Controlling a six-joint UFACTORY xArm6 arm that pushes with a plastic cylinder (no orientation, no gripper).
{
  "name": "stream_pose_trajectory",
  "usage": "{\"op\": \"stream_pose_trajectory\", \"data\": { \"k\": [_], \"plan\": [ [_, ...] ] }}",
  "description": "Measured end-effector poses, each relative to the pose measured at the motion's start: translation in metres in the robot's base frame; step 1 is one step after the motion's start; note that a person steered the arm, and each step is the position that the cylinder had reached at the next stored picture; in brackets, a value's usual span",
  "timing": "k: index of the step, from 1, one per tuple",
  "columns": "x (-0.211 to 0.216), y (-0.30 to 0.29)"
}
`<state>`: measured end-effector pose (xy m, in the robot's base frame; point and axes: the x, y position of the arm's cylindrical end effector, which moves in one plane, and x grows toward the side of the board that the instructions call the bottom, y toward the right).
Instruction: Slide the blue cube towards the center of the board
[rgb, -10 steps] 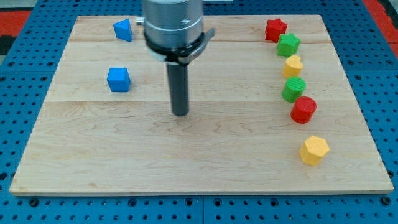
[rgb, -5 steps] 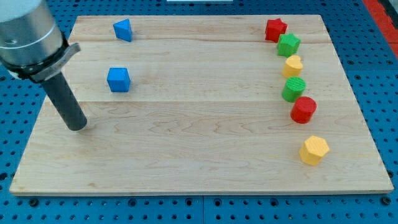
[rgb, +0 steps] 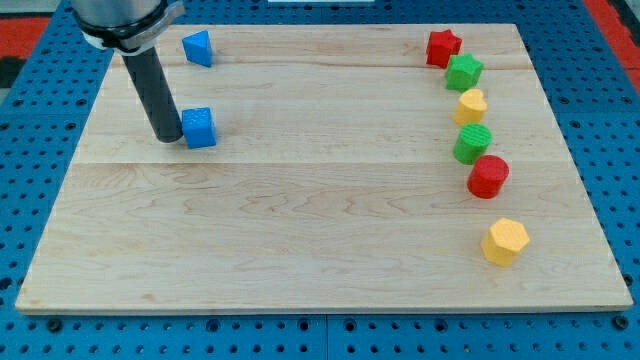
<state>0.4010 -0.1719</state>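
The blue cube (rgb: 200, 128) sits on the wooden board (rgb: 320, 240) at the view's left, above the board's middle height. My tip (rgb: 166, 137) rests on the board right against the cube's left side, touching it. The dark rod rises from the tip up to the grey arm body (rgb: 118, 18) at the view's top left.
A second blue block (rgb: 198, 47), wedge-like, lies near the top left. Down the right side run a red star (rgb: 443, 47), green star (rgb: 463, 71), yellow block (rgb: 471, 105), green cylinder (rgb: 472, 143), red cylinder (rgb: 488, 176) and yellow hexagon (rgb: 504, 241).
My tip swung from the board's middle to the far left, then came up and right against the blue cube's left side. The cube has shifted slightly right.
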Motion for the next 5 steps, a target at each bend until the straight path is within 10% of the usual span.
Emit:
{"op": "stream_pose_trajectory", "data": {
  "k": [5],
  "plan": [
    [-0.028, 0.064]
  ]
}}
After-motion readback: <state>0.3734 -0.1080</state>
